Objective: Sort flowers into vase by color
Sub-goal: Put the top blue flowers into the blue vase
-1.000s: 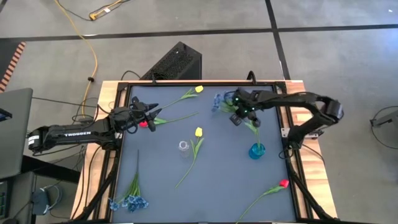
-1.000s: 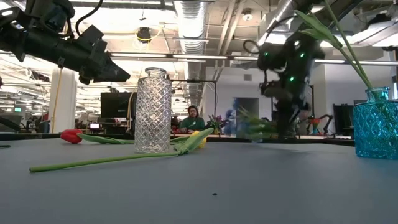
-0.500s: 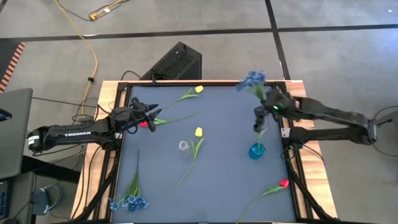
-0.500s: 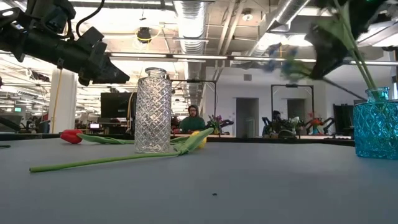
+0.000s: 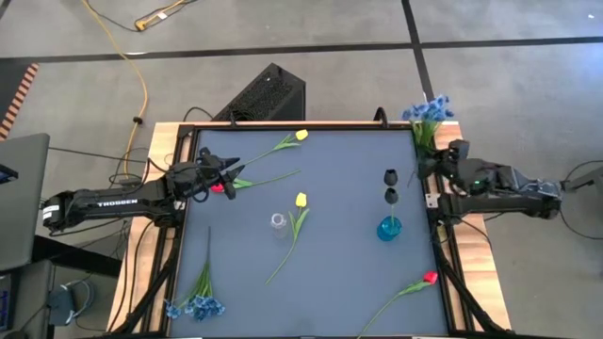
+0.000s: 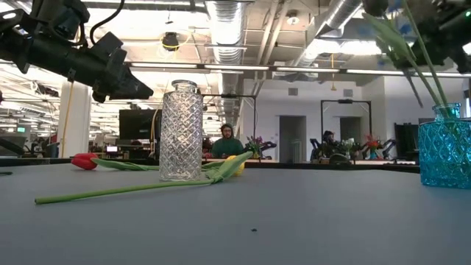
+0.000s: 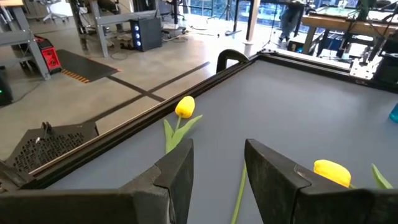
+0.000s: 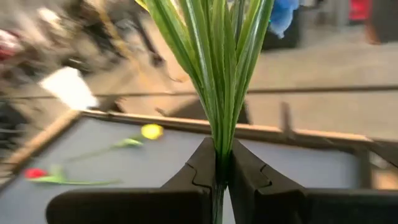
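My right gripper [image 5: 426,168] is raised by the table's far right corner, shut on a bunch of blue blossoms [image 5: 429,110] that stands up above it. The blue glass vase [image 5: 388,228] stands just to its near left, with green stems [image 6: 412,59] sticking out of it. My left gripper [image 5: 229,173] hovers open over a red tulip [image 5: 219,187] that lies flat at the table's left. A clear vase [image 5: 278,222] stands mid-table, with a yellow tulip [image 5: 301,200] lying beside it. My right gripper pinches the blue bunch's green stems [image 8: 221,134] between its two fingers [image 8: 199,165], below the leaves. The fingers lie level, pointing toward the table's left, across the stems. The bunch is lifted clear and stands roughly upright, blossoms [image 8: 283,15] on top.
Another yellow tulip [image 5: 301,135] lies at the far edge. A second blue bunch [image 5: 193,303] lies at the near left corner and a second red tulip [image 5: 429,278] near the near right corner. A raised black frame [image 5: 311,125] rims the table. People sit in the room behind [image 6: 228,140].
My right gripper has carried the blue bunch up from the table's far middle and swung it toward the right edge. The bunch is lifted clear and has turned from lying to standing upright. The left arm has kept still.
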